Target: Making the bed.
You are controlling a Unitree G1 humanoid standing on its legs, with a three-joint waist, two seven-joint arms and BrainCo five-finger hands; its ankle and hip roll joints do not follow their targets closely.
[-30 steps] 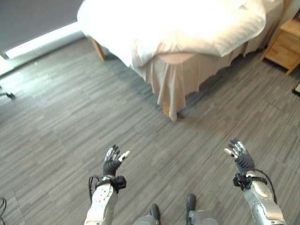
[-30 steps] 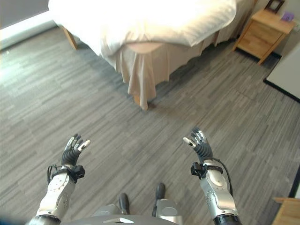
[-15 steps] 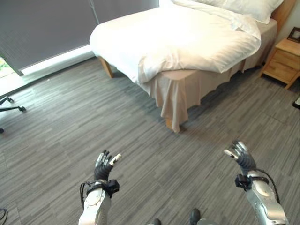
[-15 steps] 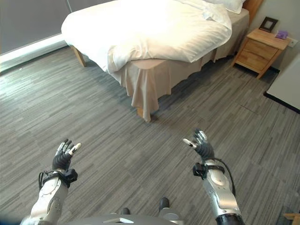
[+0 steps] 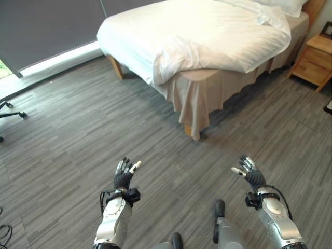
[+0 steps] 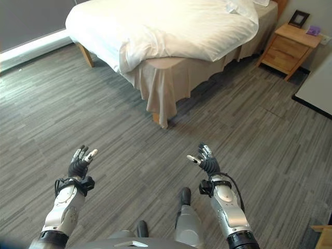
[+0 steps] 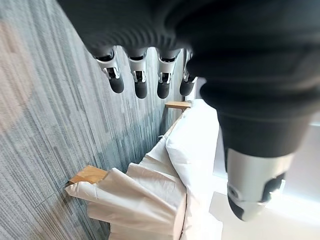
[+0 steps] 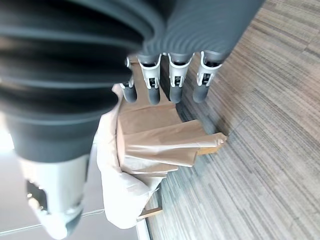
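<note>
The bed (image 5: 207, 41) stands ahead across the room, its white duvet (image 5: 197, 36) rumpled and drooping over the near corner above a beige bed skirt (image 5: 194, 104). A pillow (image 5: 282, 5) lies at the head end. My left hand (image 5: 124, 176) is raised over the grey floor, open and holding nothing. Off to the other side, at the same height, my right hand (image 5: 250, 174) is likewise open and holds nothing. Both hands are well short of the bed. The bed's corner with duvet (image 7: 195, 150) and skirt (image 8: 155, 135) shows past each hand's fingers.
A wooden nightstand (image 5: 314, 59) stands right of the bed, with a small picture frame (image 6: 299, 18) on it. A window with a dark blind (image 5: 46, 26) runs along the back left. An office chair's base (image 5: 8, 106) pokes in at the far left. Grey plank floor (image 5: 78, 129) lies between me and the bed.
The camera has tilted up and then slightly down, bringing more of the bed into view. Both hands stay raised and open; the right hand has shifted a little inward.
</note>
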